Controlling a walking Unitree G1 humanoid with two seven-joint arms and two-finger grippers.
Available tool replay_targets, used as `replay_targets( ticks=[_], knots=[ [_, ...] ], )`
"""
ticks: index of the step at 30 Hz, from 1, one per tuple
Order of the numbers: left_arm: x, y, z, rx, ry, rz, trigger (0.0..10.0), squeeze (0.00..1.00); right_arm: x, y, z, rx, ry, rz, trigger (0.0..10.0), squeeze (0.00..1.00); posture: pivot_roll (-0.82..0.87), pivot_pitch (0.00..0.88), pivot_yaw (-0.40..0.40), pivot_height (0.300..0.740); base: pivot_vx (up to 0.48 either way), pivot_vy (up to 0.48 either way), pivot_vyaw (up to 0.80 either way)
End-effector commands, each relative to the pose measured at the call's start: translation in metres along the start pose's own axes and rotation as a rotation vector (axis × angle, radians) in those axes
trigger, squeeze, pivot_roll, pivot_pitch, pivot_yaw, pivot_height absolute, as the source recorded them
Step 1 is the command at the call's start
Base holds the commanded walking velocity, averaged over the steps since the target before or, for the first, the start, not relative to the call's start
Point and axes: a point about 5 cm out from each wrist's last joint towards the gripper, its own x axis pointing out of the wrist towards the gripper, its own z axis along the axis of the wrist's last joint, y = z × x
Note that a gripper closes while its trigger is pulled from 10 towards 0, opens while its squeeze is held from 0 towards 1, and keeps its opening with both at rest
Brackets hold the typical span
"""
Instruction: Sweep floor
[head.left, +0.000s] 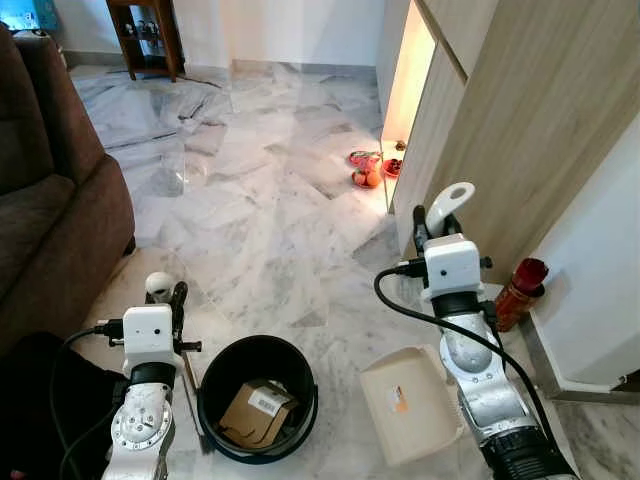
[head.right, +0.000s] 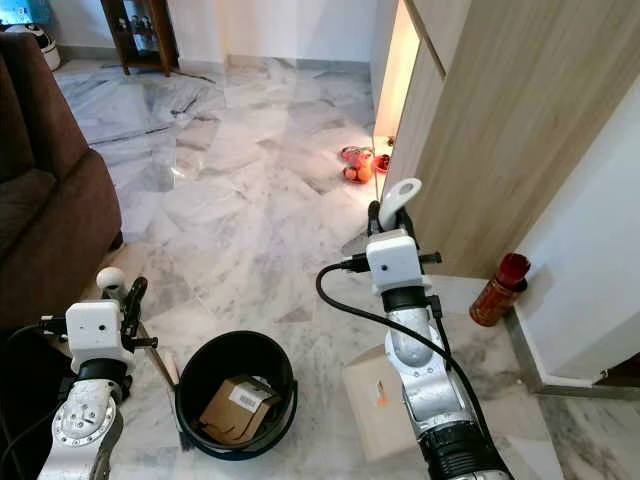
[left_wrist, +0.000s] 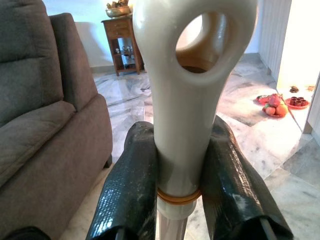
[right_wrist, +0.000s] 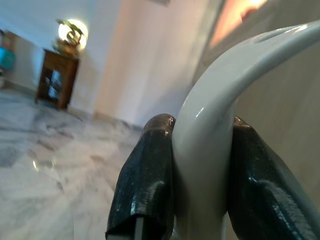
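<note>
Clearly the left pincer (left_wrist: 181, 175) clamps the broom handle (left_wrist: 187, 90) just below its hanging hole, while the right pincer (right_wrist: 202, 165) grips the dustpan handle (head.left: 447, 204), tilting the dustpan (head.left: 408, 402) beside the black bucket (head.left: 258, 398), probably ready for tipping sweepings in.

The marble floor (head.left: 270, 220) is polished and glossy, the sofa (head.left: 50, 200) at the left matt brown cloth. The handle (left_wrist: 192, 90) looks smooth cream plastic between rough-textured black fingers (left_wrist: 132, 190); the cabinet (head.left: 530, 110) at upper right is matt wood grain.
</note>
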Motion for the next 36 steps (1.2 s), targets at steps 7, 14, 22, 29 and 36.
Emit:
replay_targets(
  ticks=[7, 14, 22, 29, 36],
  knots=[
    [0.000, -0.004, 0.012, -0.022, -0.055, -0.029, 10.0, 0.00, -0.007, -0.011, -0.021, 0.070, 0.089, -0.094, 10.0, 0.00, 0.19, 0.051, -0.019, 0.740, 0.000, 0.000, 0.00],
    [-0.006, -0.006, 0.012, -0.024, -0.041, -0.090, 10.0, 0.00, -0.010, -0.010, -0.028, 0.075, 0.106, -0.089, 10.0, 0.00, 0.18, 0.067, -0.019, 0.740, 0.000, 0.000, 0.00],
    [-0.009, -0.010, 0.009, 0.022, -0.033, -0.141, 10.0, 0.00, -0.018, -0.003, -0.037, 0.090, 0.144, -0.079, 10.0, 0.00, 0.19, 0.065, -0.023, 0.740, 0.000, 0.000, 0.00],
    [-0.012, -0.017, 0.013, 0.017, -0.041, -0.174, 10.0, 0.00, -0.019, -0.004, -0.039, 0.095, 0.148, -0.081, 10.0, 0.00, 0.18, 0.066, -0.023, 0.740, 0.000, 0.000, 0.00],
    [-0.007, -0.016, 0.013, 0.012, -0.045, -0.159, 10.0, 0.00, -0.018, -0.003, -0.039, 0.106, 0.147, -0.086, 10.0, 0.00, 0.18, 0.057, -0.023, 0.740, 0.000, 0.000, 0.00]
  ],
)
